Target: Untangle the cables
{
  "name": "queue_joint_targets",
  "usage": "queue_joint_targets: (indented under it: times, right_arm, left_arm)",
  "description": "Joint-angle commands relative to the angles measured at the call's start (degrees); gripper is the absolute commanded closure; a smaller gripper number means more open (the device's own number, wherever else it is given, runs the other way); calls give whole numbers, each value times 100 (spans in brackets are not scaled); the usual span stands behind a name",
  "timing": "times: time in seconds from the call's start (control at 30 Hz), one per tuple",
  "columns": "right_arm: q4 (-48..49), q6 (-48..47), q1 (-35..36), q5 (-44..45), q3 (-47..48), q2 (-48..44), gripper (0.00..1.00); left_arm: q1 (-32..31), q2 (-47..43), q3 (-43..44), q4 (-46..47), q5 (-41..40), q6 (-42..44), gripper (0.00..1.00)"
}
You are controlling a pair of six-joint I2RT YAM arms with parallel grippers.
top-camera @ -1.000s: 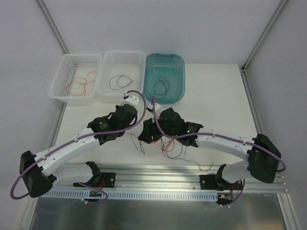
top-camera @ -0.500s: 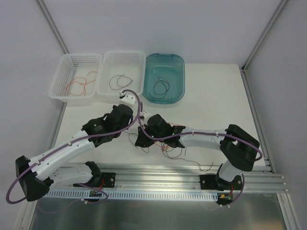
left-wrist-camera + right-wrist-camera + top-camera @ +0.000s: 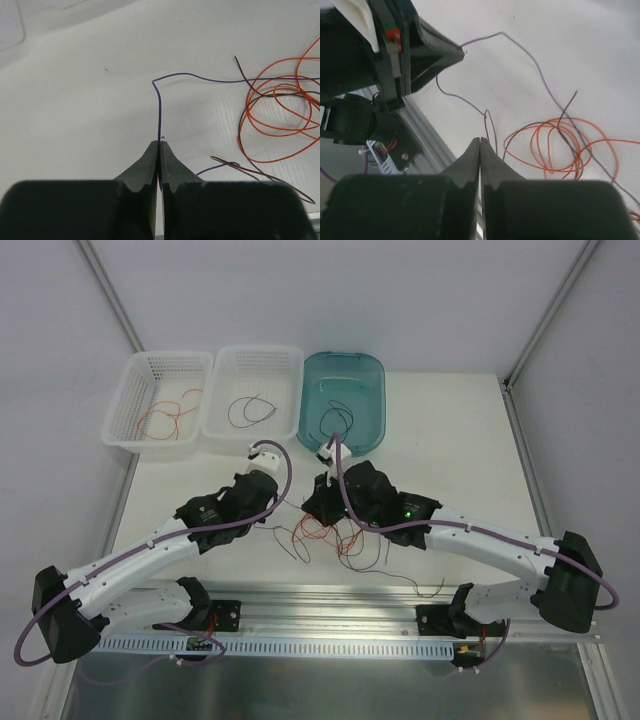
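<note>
- Risk: the left gripper [image 3: 159,145], fingers pressed together on a dark wire [image 3: 158,112], may tighten the snarl or lose its grip if it pulls while that wire threads the orange loops [image 3: 280,107].
- Right gripper [image 3: 480,141]: fingers pressed together; I cannot tell whether they pinch anything.
- Cables [image 3: 335,540]: hair-thin, orange and dark, interlooped, lying on the near side of the blue tub [image 3: 368,390].

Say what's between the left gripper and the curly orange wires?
Left wrist view: just the thin purple wire the left gripper pinches, over bare white table.
</note>
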Motion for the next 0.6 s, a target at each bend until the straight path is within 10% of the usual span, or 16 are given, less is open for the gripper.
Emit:
queue_joint_targets:
  times: [0.0,0.3,0.57]
  right_arm:
    - [-493,-461,-70,295,300,-107,96]
    - [-169,109,-61,-962,169,798,43]
    - [403,513,-52,-1587,186,1571,45]
  left_arm:
    - [14,-54,-13,-9,168,-252,100]
    - [14,-379,233,-17,317,-226,100]
    - [14,-511,250,-9,379,-261,100]
